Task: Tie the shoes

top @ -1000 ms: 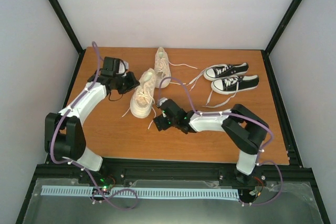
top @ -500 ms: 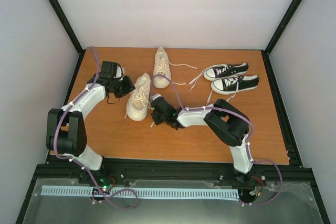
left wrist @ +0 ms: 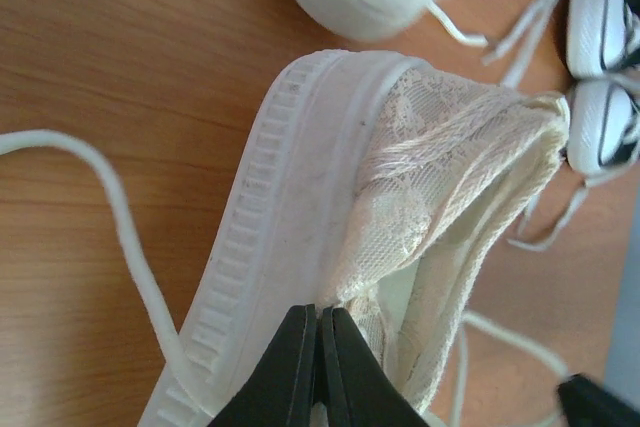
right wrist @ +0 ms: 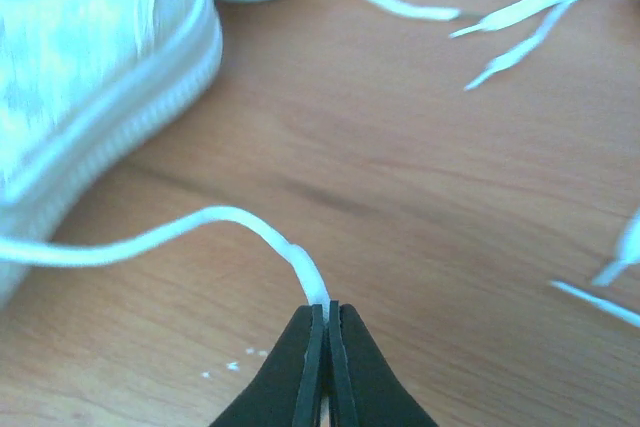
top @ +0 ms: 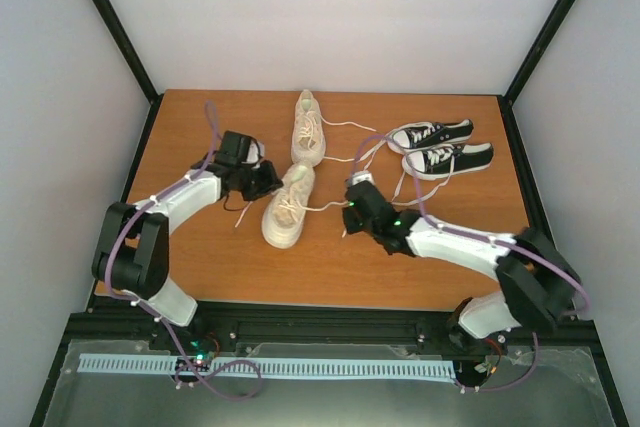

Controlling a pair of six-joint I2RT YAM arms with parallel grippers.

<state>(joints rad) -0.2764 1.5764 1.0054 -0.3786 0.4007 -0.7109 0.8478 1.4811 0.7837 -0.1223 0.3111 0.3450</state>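
Now, wooden table (top: pixel 330 267), near cream shoe (top: pixel 288 209) mid-table, far cream shoe (top: pixel 308 129) just behind it, black sneakers (top: pixel 440 147) off right, left gripper (left wrist: pixel 320 312) pinched shut on the near cream shoe's heel fabric, right gripper (right wrist: pixel 327 305) clamped on a white lace (right wrist: pixel 200 225).

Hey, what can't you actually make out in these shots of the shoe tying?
Left wrist view: front of the near cream shoe, cut off by the bottom edge.
Right wrist view: tip of the lace, hidden between the jaws of the right gripper; the shoe beside it is blurred.
Top view: whether the far cream shoe is knotted, too small.
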